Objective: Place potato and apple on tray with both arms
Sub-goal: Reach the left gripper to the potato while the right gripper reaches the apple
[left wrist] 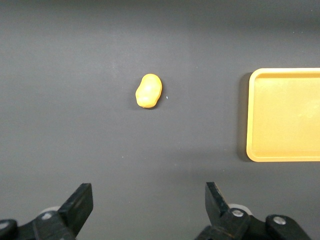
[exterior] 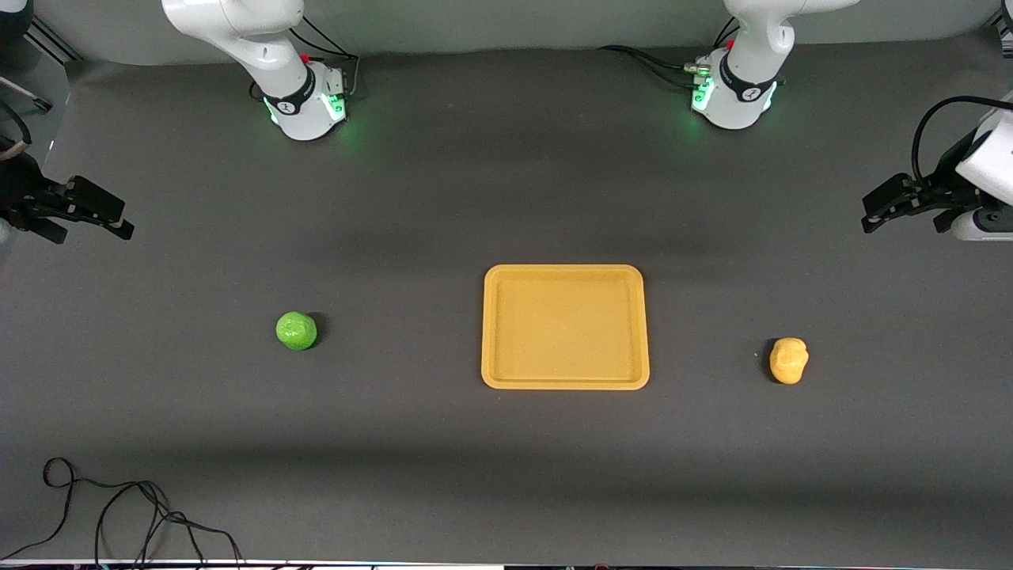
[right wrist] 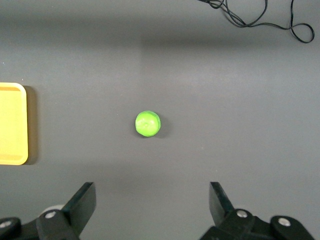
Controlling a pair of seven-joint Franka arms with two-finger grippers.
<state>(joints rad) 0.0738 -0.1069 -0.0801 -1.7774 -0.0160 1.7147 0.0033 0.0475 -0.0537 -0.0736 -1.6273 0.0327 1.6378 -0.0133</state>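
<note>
Front view: potato (exterior: 788,360) lies on the bare table toward the left arm's end, apple (exterior: 297,330) toward the right arm's end, tray (exterior: 565,326) between them, empty, well apart from both. Nothing grasped yet.

Left gripper (exterior: 881,207) hangs high at its end of the table, fingers spread wide, holding nothing. In its wrist view the potato (left wrist: 148,90) sits ahead of the open fingers (left wrist: 80,202), with the tray (left wrist: 284,115) corner off to one side. Right gripper (exterior: 111,221) is the same at its own end: fingers apart, empty, apple (right wrist: 148,123) centred ahead of it.

Risks, judged from the layout:
- The apple is round and glossy, so an off-centre close could squirt it out or roll it away.
- The potato is lumpy and oblong, so a lengthwise grip may slip; crossing the narrow axis looks safer.
- Both arms converging on one tray could crowd each other.
- A low carry could clip the tray rim and shove the tray.
</note>
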